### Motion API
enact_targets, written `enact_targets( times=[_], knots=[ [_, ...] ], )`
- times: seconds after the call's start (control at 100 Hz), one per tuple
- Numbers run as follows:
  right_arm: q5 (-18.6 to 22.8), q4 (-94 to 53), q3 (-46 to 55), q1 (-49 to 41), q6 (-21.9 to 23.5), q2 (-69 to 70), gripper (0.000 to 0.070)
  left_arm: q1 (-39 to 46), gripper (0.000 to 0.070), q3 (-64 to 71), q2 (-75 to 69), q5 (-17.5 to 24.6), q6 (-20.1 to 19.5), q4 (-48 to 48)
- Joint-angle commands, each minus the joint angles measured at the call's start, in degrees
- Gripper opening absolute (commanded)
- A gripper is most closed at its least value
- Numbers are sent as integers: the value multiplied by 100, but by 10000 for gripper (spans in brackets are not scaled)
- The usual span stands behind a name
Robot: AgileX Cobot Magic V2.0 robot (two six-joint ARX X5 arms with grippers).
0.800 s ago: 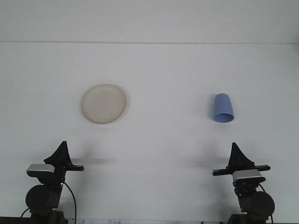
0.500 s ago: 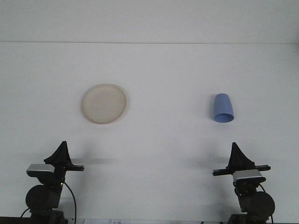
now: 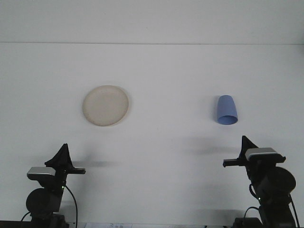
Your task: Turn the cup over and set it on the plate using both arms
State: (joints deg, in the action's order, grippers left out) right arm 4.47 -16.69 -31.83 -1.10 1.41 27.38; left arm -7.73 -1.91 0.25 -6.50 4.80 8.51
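A round cream plate (image 3: 105,105) lies flat on the white table, left of centre. Over on the right, a blue cup (image 3: 226,109) appears to lie on its side, its wider mouth end pointing toward me. My left gripper (image 3: 63,151) sits low at the near left edge, shut and holding nothing, well short of the plate. At the near right my right gripper (image 3: 245,144) is shut and holds nothing too. It is raised a little and sits just short of the cup and slightly to its right.
The white table (image 3: 161,142) runs back to a pale wall (image 3: 152,21). Bare tabletop separates the plate and the cup. Black arm bases and cables sit along the near edge.
The right arm has lifted and shifted to the right and forward, toward the cup. The left arm, plate and cup have not moved.
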Motion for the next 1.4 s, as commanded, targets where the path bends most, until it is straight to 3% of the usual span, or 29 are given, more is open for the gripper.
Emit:
enact_targets(
  times=[0.0, 0.14, 0.27, 0.34, 0.74, 1.22, 1.39],
  knots=[
    [13, 129, -170, -2, 103, 275, 0, 0, 12, 111, -7, 13, -83, 57],
    [-26, 468, -205, 0, 356, 728, 29, 0, 12, 111, -7, 13, -83, 57],
    [-337, 560, -157, -2, 304, 1147, 319, 0, 12, 111, -7, 13, -83, 57],
    [-308, 706, -96, -2, 306, 1344, 376, 0, 12, 111, -7, 13, -83, 57],
    [-297, 2920, 1113, -573, 485, 2457, 380, 0, 12, 111, -7, 13, -83, 57],
    [-304, 6002, 1056, -675, 634, 5390, 379, 0, 12, 111, -7, 13, -83, 57],
    [-310, 6210, 616, -586, 623, 6061, 379, 0, 12, 111, -7, 13, -83, 57]
  ],
)
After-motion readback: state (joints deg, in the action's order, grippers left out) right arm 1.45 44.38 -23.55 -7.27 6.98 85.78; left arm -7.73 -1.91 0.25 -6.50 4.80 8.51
